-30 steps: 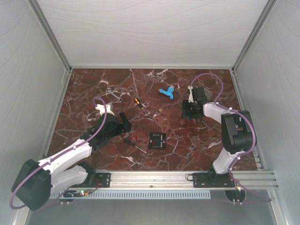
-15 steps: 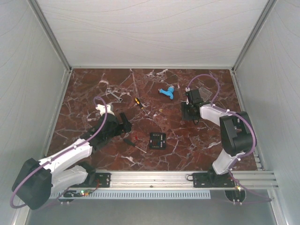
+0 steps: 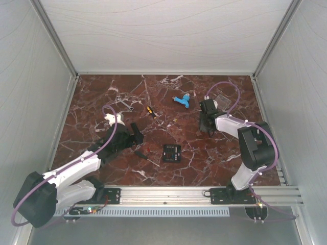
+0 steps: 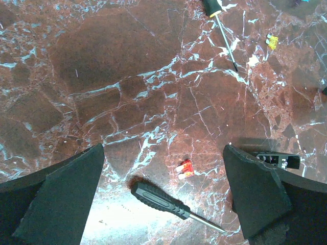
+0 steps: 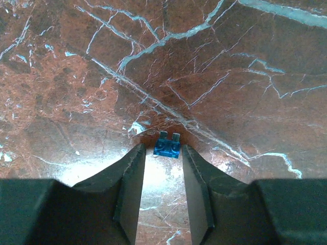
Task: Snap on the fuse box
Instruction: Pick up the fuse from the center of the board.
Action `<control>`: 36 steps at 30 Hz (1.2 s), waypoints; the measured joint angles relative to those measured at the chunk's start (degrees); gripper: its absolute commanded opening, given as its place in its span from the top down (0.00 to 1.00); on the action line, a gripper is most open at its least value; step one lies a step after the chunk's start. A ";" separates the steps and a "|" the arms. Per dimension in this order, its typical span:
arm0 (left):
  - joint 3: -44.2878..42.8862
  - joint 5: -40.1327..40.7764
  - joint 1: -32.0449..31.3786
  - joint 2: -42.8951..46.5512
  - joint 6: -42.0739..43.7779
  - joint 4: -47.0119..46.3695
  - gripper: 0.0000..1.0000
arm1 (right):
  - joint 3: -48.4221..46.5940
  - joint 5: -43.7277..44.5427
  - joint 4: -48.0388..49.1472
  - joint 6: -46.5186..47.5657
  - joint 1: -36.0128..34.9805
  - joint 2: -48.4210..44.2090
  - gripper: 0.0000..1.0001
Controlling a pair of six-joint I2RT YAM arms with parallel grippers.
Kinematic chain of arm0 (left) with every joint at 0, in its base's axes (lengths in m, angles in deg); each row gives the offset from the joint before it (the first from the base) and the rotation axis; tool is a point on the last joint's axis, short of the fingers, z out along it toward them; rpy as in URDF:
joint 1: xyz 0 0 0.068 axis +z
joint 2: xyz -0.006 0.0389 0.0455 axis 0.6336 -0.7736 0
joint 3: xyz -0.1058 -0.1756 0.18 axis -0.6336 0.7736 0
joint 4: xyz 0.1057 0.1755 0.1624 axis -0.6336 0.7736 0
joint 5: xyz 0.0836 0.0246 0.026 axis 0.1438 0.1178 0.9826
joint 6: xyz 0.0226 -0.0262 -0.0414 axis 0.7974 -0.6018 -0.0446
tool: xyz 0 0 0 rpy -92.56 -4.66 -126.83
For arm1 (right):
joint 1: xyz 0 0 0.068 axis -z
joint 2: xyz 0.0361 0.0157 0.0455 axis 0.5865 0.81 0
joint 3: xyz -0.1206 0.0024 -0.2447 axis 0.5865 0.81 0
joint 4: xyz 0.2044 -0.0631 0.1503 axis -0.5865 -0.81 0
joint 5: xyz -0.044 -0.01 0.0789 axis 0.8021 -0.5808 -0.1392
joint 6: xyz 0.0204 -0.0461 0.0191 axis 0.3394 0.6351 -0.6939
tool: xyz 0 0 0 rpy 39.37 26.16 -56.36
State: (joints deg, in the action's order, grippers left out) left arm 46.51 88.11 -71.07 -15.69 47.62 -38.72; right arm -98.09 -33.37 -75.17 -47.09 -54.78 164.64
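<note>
The fuse box point(image 3: 171, 153), a small black square with coloured bits inside, lies on the marble near the front centre, and neither gripper touches it. A clear square cover point(image 3: 223, 97) lies at the back right. My right gripper point(image 3: 207, 121) points down at the table to the right of the box. Its jaws stand narrowly apart on either side of a small blue fuse point(image 5: 167, 146) that lies flat on the marble between the right gripper's point(image 5: 163, 146) tips, with a thin gap each side. My left gripper point(image 3: 134, 133) hovers wide open left of the box.
Under the left gripper point(image 4: 164, 149) lie a black-handled screwdriver point(image 4: 158, 199) and a red fuse point(image 4: 185, 167). Farther off are a yellow fuse point(image 4: 272, 42), a yellow-and-black screwdriver point(image 3: 151, 111), a wrench point(image 3: 124, 103) and a light-blue plastic piece point(image 3: 182, 100). Grey walls enclose the table.
The right arm has shifted slightly to the left and its jaws have narrowed around the blue fuse. The left arm has stayed still.
</note>
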 measured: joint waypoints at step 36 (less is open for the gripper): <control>1.14 -20.39 0.07 0.07 0.24 -12.85 0.07 | 6.34 -3.15 7.15 5.53 -14.51 -10.69 0.85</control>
State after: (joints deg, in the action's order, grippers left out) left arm 47.64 67.72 -71.00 -15.62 47.86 -51.57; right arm -91.75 -36.52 -68.02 -41.56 -69.29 153.95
